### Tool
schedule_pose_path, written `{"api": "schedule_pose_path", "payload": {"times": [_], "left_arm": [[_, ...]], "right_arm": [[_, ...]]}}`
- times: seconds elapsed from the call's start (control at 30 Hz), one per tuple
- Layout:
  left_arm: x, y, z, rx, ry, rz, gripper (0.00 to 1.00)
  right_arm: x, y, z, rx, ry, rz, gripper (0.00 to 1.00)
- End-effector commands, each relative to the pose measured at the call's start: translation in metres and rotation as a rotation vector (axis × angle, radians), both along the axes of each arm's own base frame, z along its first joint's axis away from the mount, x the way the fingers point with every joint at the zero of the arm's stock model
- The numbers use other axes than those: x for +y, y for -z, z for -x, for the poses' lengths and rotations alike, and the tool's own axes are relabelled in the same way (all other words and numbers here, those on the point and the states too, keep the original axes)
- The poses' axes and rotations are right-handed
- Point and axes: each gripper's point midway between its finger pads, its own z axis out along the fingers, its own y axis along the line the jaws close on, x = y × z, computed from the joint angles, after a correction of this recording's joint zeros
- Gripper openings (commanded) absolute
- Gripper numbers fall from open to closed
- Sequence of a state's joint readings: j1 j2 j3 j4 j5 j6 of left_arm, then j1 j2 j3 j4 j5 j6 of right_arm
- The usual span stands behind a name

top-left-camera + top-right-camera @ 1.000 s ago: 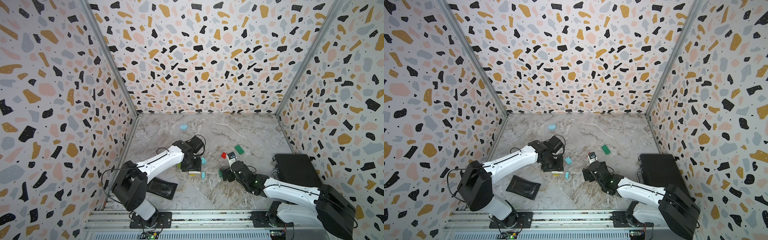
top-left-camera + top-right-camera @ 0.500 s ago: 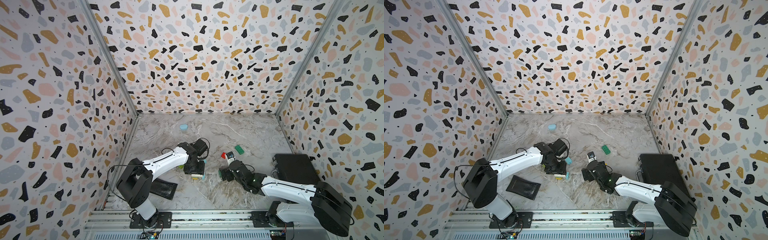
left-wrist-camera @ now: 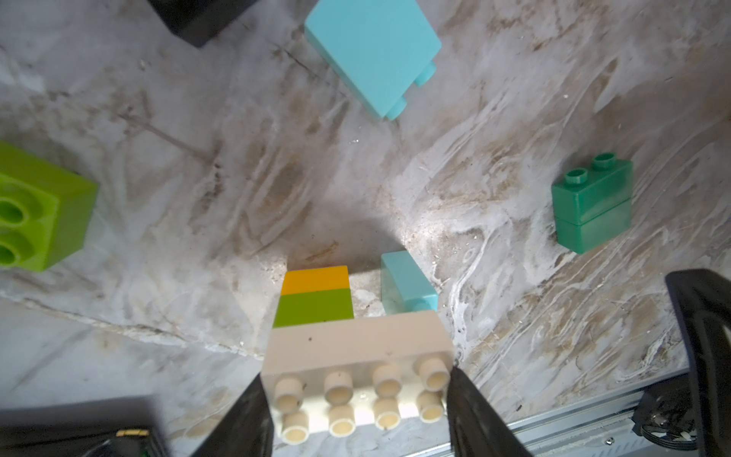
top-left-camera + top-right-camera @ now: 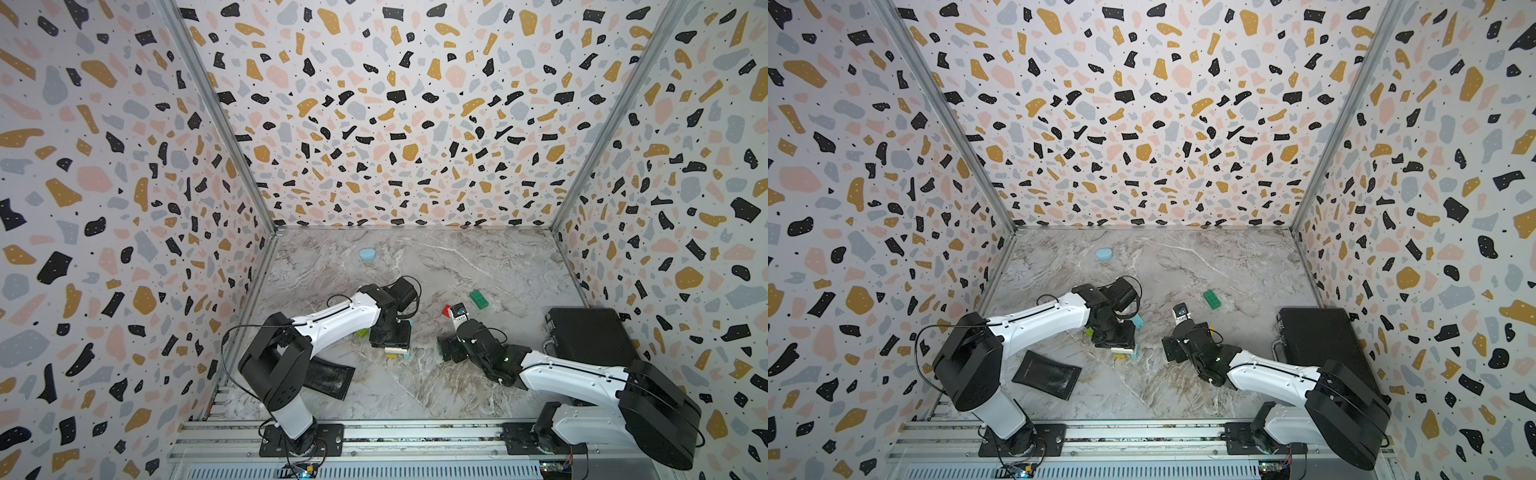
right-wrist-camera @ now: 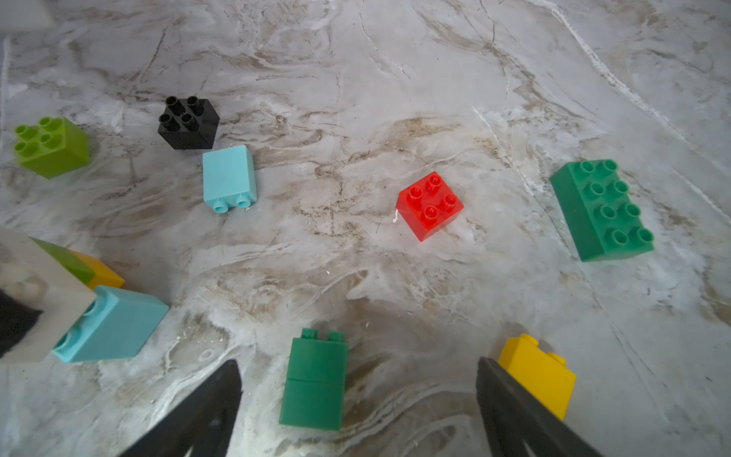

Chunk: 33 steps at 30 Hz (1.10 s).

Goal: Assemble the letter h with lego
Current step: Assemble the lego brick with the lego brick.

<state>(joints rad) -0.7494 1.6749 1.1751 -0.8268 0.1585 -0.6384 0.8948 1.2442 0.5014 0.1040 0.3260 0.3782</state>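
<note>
Marble table (image 4: 457,270), left gripper (image 3: 356,376) pinching white brick (image 3: 356,344), right gripper (image 5: 356,363) wide

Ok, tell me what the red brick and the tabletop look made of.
Red brick: looks like moulded plastic, glossy, with uniform colour, crisp studs and small highlights on its top. Tabletop: marble-patterned, grey-white with brown veins, fairly matte. Whether it is real stone or printed laminate cannot be told.

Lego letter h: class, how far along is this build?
Done: white brick sits on a lime and orange column. In hand: left hand grips the white brick; right hand open over a dark green pair. Left: no h yet; red brick and black brick lie loose.
</note>
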Motion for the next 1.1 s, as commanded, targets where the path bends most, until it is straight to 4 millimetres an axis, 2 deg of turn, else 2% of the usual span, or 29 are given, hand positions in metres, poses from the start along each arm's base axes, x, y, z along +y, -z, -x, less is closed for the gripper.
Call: {"api": "schedule_pose_path", "payload": {"times": [0.0,0.7,1.07], "left_arm": [[-0.01,-0.004,-0.005,-0.013,0.022,0.024,0.3],[0.006,0.007,-0.003,0.003,0.026,-0.072,0.23],[-0.002,-0.014,-0.009,-0.063,0.047,-0.005,0.23]], "right_arm": [[0.005,-0.012,-0.006,-0.007,0.01,-0.019,0.94],[0.009,-0.009,-0.005,0.01,-0.005,-0.015,0.92],[0.011,-0.006,-0.005,0.022,-0.016,-0.01,0.91]]}}
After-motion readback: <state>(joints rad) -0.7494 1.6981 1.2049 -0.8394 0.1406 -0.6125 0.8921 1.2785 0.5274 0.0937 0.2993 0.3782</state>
